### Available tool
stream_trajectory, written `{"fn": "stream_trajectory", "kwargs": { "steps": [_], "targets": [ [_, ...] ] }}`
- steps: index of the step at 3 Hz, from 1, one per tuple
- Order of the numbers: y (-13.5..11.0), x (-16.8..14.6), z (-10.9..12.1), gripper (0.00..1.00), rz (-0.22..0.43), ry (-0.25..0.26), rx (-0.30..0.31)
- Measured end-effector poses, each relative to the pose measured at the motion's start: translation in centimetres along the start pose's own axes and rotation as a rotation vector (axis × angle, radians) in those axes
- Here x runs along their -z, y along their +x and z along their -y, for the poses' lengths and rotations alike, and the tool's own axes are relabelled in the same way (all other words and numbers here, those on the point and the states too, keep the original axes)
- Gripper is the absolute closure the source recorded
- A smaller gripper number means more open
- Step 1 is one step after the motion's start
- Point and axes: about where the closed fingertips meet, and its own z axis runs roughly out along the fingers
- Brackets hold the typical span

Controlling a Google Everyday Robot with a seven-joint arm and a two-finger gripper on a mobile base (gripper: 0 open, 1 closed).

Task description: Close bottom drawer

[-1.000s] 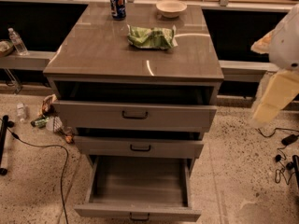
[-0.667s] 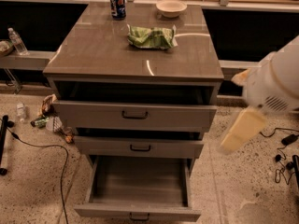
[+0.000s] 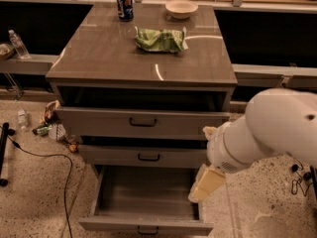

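The bottom drawer (image 3: 145, 226) of the grey-taupe cabinet is pulled far out. Its plain grey box interior (image 3: 146, 192) is empty, and its small dark bar handle (image 3: 147, 230) sits at the lower frame edge. My gripper (image 3: 205, 185), cream-coloured on a thick white arm (image 3: 267, 130), hangs over the drawer's right side wall, near the back right corner of the box. It holds nothing that I can see. The middle drawer (image 3: 143, 156) and the top drawer (image 3: 143, 123) above are each slightly open.
On the cabinet top (image 3: 99, 58) lie a green bag (image 3: 161, 38), a blue can (image 3: 124, 4) and a pale bowl (image 3: 181, 8). Litter (image 3: 49, 128) and a black cable (image 3: 59, 157) lie on the floor at left. A bottle (image 3: 18, 43) stands on the left ledge.
My arm has swung in from the right edge, leftwards and down, bringing the gripper to the bottom drawer's right side. The drawers have not moved.
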Motion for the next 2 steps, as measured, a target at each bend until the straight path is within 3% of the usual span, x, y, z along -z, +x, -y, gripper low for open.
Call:
{"fn": "stream_trajectory", "kwargs": {
  "steps": [1, 2],
  "targets": [
    [-0.32, -1.60, 1.28, 0.00, 0.014, 0.072, 0.028],
    [-0.54, -1.43, 1.45, 0.00, 0.020, 0.078, 0.026]
  ]
}}
